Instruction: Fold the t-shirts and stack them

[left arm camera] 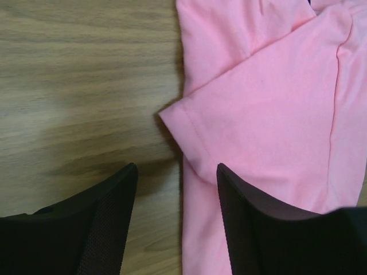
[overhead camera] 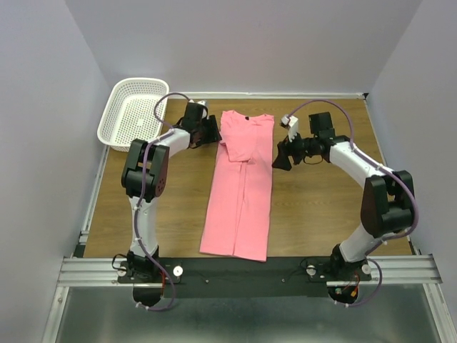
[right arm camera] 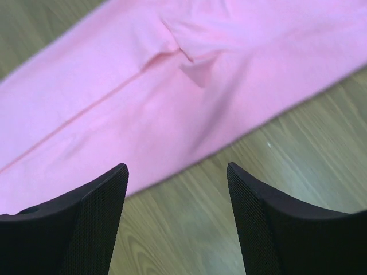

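Observation:
The pink t-shirt [overhead camera: 240, 187] lies on the wooden table as a long narrow strip, both sides folded in, neck at the far end and hem near the arm bases. My left gripper [overhead camera: 212, 131] is open and empty at the shirt's upper left edge; in the left wrist view [left arm camera: 176, 172] its jaws straddle the shirt's [left arm camera: 264, 114] left border by the folded sleeve. My right gripper [overhead camera: 280, 158] is open and empty just right of the shirt; in the right wrist view [right arm camera: 176, 175] it hovers over bare wood beside the shirt's [right arm camera: 172, 86] edge.
A white plastic mesh basket [overhead camera: 133, 111] stands at the far left corner, partly off the table [overhead camera: 321, 207]. A metal rail [overhead camera: 243, 270] with the arm bases runs along the near edge. Walls close in on three sides.

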Controlling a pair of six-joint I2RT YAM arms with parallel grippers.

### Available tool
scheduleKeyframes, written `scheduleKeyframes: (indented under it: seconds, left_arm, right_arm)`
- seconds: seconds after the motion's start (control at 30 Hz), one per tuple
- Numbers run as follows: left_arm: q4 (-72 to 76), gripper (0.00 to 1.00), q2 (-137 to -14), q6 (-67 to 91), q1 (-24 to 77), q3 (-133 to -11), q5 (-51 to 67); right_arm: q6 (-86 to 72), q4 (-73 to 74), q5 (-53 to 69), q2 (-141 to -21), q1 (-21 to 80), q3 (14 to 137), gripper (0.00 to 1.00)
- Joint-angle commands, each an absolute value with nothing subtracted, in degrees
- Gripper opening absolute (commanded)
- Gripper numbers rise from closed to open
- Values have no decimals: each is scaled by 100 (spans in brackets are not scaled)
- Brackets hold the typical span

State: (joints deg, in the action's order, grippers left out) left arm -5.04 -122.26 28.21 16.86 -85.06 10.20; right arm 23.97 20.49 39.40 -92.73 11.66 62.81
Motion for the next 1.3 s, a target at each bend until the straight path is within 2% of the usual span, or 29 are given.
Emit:
scheduleKeyframes:
  seconds: [0.0, 0.07, 0.2, 0.53, 0.57, 0.6, 0.97, 1.07, 1.13, 1.27]
  left_arm:
    - [-334, 60, -12304, 2892, 1529, -8665, 1388]
    - [-334, 57, -12506, 2883, 1529, -8841, 1625]
    - [-395, 45, -12778, 2918, 1521, -9123, 1810]
    - [-677, 36, -13104, 3006, 1486, -9510, 1793]
    - [-685, 34, -13113, 3015, 1477, -9518, 1749]
    - [-703, 26, -13105, 3015, 1477, -9536, 1610]
    - [-800, 25, -12885, 2813, 1485, -9791, 1160]
    - [-800, 18, -12885, 2751, 1485, -9887, 1256]
    - [-791, 9, -12902, 2716, 1485, -9932, 1370]
    - [-756, 4, -12911, 2681, 1485, -9940, 1529]
  right_arm:
    - [1794, 2426, 5150, -9562, 1239, 6873, 76]
    - [1767, 2426, 5124, -9510, 1239, 6882, 76]
    - [1881, 2426, 4966, -9343, 1248, 6619, 76]
    - [1907, 2426, 5001, -9115, 1248, 6513, 77]
    - [1907, 2426, 5010, -9097, 1248, 6513, 77]
    - [1907, 2426, 5053, -9097, 1248, 6495, 77]
    - [1890, 2435, 5203, -9158, 1239, 6460, 76]
    - [1881, 2435, 5194, -9167, 1248, 6451, 76]
    - [1881, 2435, 5194, -9176, 1248, 6451, 76]
    - [1863, 2435, 5186, -9184, 1239, 6460, 76]
